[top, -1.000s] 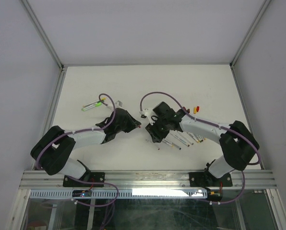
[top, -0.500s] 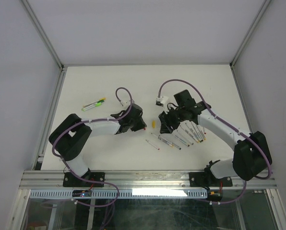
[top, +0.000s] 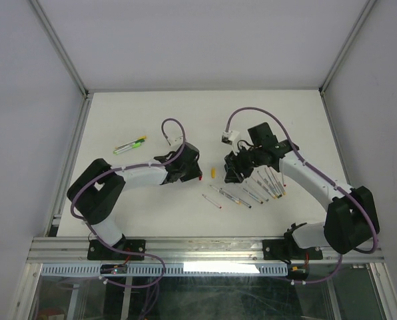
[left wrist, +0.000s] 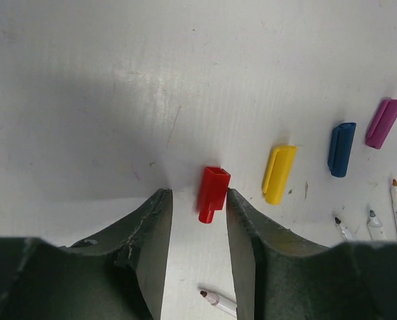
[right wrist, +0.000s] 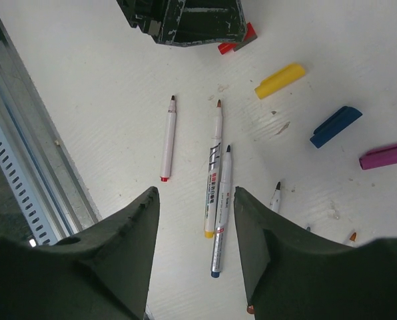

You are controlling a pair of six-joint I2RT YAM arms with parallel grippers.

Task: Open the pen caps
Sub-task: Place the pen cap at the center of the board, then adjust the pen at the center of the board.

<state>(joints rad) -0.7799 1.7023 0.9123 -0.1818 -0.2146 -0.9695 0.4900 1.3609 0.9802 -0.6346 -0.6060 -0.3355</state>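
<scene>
- pen caps (left wrist: pixel 279 173) lie loose on the white table (left wrist: pixel 85 80): red, yellow, blue and purple in a row.
- left gripper (left wrist: pixel 197 200) stands partly open, the red cap (left wrist: pixel 213 193) lying between its tips, ungripped.
- right gripper (right wrist: pixel 196 192) hangs open and empty above uncapped pens (right wrist: pixel 214 170).

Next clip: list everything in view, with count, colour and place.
Red cap: one, red, left end of the cap row.
Yellow cap: one, yellow, beside it.
Blue cap: one, blue, next along.
Purple cap: one, purple, ending that row.
Uncapped pens: at least six, white-grey barrels, centre-right.
Other pens: count unclear, green and yellow, far left.
Table: one, white.
Left gripper: open, straddling the red cap.
Right gripper: open, above the uncapped pens.
</scene>
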